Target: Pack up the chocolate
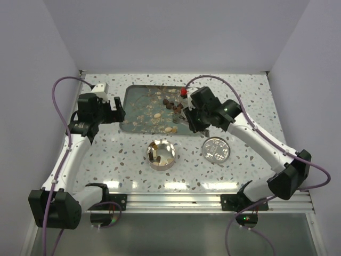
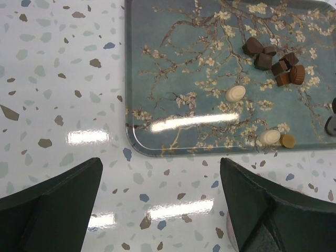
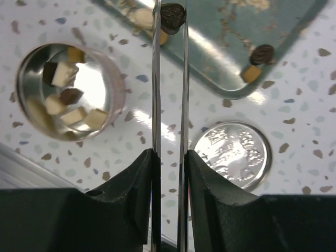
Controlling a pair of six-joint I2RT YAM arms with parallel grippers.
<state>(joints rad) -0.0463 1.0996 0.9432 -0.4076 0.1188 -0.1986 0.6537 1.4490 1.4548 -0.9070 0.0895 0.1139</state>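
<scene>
The right gripper (image 3: 170,8) pinches one dark, heart-like chocolate (image 3: 172,18) between two thin metal blades over the tray's edge, its narrow end seemingly toward the wrist. The left gripper (image 2: 160,173) gapes wide, holding nothing. The one blossom-printed tray (image 2: 157,79) carries two cream ovals (image 2: 235,93), one tan disc (image 2: 287,140) and a dark cluster (image 2: 262,55). One shiny round tin (image 3: 113,79) holds mixed pieces near its one embossed lid (image 3: 233,155)

Flowered tray (image 2: 173,79) sits just ahead of the left jaws, its rounded corner nearest them on the speckled table (image 2: 52,79). Under the right jaws: open round tin (image 3: 116,97) off to their left, embossed lid (image 3: 231,152) to their right, the two well apart.
</scene>
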